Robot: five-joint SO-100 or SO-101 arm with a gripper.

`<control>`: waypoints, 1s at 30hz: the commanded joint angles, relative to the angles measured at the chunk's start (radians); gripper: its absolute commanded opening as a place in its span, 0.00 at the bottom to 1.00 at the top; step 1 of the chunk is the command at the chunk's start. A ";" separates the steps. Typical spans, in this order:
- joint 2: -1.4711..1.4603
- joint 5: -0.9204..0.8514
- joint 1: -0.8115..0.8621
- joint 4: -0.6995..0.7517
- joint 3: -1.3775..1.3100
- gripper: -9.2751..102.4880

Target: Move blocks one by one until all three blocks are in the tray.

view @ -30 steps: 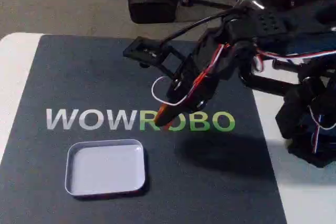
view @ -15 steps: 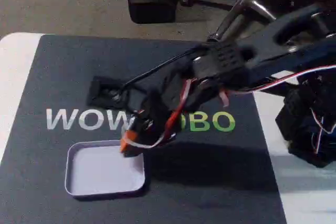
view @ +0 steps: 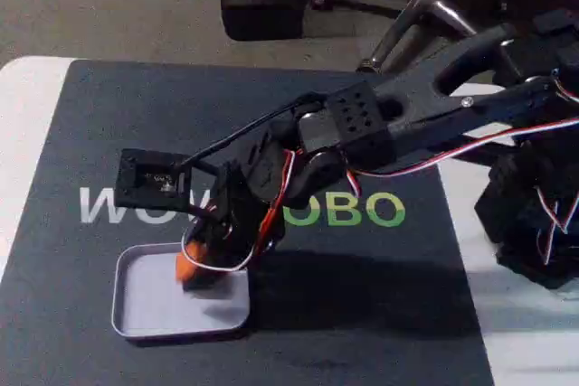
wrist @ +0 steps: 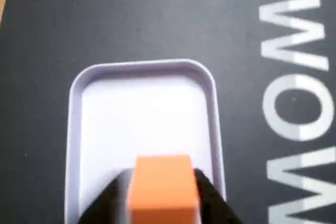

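Note:
An orange block (view: 191,269) (wrist: 164,188) is between the black fingers of my gripper (view: 197,270) (wrist: 164,195), which is opening. It hangs just over the right part of the pale tray (view: 145,314) in the fixed view. In the wrist view the tray (wrist: 142,108) lies directly beneath, its floor bare, and the block sits over its near end. The arm (view: 380,133) stretches in from the right across the dark mat.
The dark mat (view: 362,314) with the WOWROBO lettering (view: 362,210) covers the white table (view: 23,133). The arm's base (view: 534,214) stands at the right edge. A chair base (view: 398,6) and floor lie beyond the table.
The gripper carried the orange block from over the lettering left and down, ending above the tray. The arm has stretched out further to the left.

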 commanded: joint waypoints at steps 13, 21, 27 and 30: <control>0.259 -0.032 0.044 0.287 -0.040 0.40; 0.495 -0.054 0.048 0.597 -0.038 0.40; 0.709 -0.081 0.041 0.664 0.055 0.40; 0.833 -0.100 0.044 0.664 0.140 0.40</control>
